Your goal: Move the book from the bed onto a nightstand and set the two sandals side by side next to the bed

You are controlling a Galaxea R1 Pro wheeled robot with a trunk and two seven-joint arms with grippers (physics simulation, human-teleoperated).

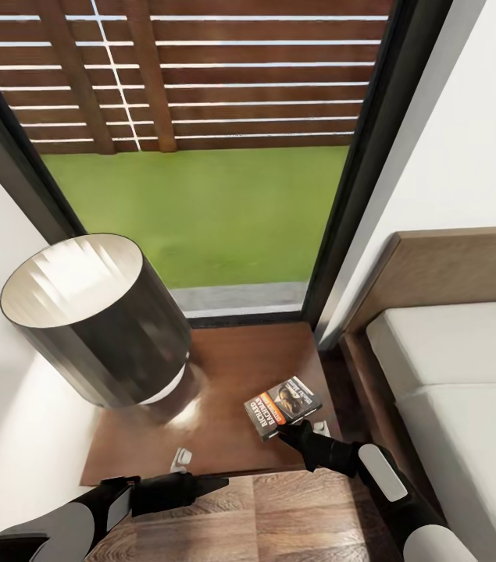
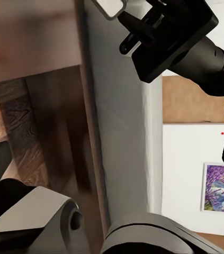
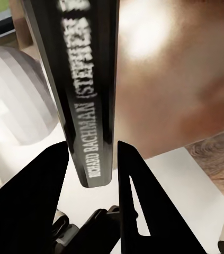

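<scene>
Over the nightstand (image 1: 224, 390), near its bed-side front corner, the book (image 1: 283, 406) is hovering cover-up, long axis running diagonally toward the bed (image 1: 451, 367). Right gripper (image 3: 93, 159) is pinching its spine edge, arm reaching forward. Left gripper (image 1: 208, 484) is idling low; its state can't be judged.

Dark book (image 1: 282, 406) with orange band and white lettering, glossy brown nightstand (image 1: 224, 367), black-and-white banded lamp (image 1: 99, 320)

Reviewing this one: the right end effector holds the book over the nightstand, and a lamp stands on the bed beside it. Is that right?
Not quite. The right end effector does hold the book over the nightstand, but the lamp stands on the nightstand, not on the bed. The head view shows this.
</scene>
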